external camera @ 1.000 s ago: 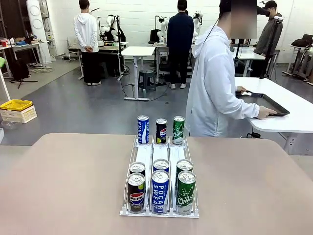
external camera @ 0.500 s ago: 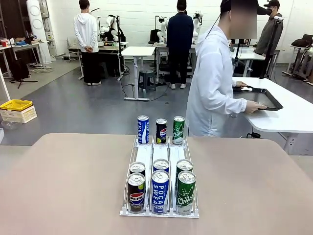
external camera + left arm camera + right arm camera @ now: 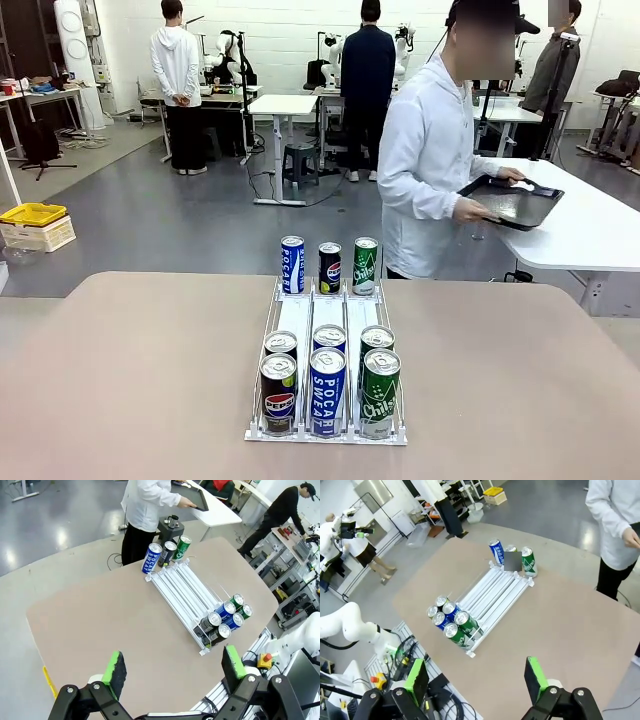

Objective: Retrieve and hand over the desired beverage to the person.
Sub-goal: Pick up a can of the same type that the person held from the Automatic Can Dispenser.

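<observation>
The person [image 3: 430, 170] stands upper right in the front frame, holding a dark tray [image 3: 512, 203]. Cans [image 3: 327, 388] fill a rack [image 3: 328, 310] at the middle of the desk [image 3: 130, 380]. The left pincer [image 3: 174, 665] and right pincer [image 3: 476, 677] hang released above it.

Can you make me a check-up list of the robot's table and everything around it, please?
surface: tan table.
job's things: nine cans in a white rack, three at its far end, six near; the person beyond holds a black tray.
clutter: nothing seen.
grippers: left gripper and right gripper open, empty, above the table.
cables: black cable on the floor by the person's legs.
surroundings: yellow crate, white tables, people farther off.
</observation>
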{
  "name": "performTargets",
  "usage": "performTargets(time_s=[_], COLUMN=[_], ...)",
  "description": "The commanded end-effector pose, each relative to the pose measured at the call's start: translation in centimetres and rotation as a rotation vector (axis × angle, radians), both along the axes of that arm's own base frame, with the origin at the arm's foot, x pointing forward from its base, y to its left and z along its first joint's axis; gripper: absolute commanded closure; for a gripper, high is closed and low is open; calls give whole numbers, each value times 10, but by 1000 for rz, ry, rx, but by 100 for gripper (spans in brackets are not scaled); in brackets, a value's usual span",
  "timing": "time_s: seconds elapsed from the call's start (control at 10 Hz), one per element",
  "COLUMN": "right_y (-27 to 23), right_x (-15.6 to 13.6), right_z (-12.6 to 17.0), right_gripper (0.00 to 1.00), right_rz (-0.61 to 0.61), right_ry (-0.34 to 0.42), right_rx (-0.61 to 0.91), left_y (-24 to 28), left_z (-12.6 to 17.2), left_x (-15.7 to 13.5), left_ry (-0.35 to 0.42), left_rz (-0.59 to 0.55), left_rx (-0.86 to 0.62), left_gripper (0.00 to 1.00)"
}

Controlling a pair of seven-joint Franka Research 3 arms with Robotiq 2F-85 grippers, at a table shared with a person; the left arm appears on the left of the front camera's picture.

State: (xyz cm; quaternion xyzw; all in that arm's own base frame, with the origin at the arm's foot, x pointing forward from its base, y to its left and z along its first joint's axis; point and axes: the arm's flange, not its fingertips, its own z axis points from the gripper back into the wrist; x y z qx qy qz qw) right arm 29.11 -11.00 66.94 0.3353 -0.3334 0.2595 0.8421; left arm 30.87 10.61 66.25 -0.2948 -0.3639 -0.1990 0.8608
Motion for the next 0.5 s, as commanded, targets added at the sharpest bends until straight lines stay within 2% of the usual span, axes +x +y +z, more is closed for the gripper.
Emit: performTargets(time_s=[0.0, 0.4], right_y=[1, 1], right_x=[1, 1], right_z=[0, 0], right_gripper=[0, 0], right_rz=[19, 19], right_ry=[-16, -16], right_rx=[9, 9], left_y=[3, 3], left_z=[1, 1], left_x=[-1, -1], left_ry=[-15, -15], left_rz=[-15, -15], left_rx=[4, 4], left_gripper=[0, 0])
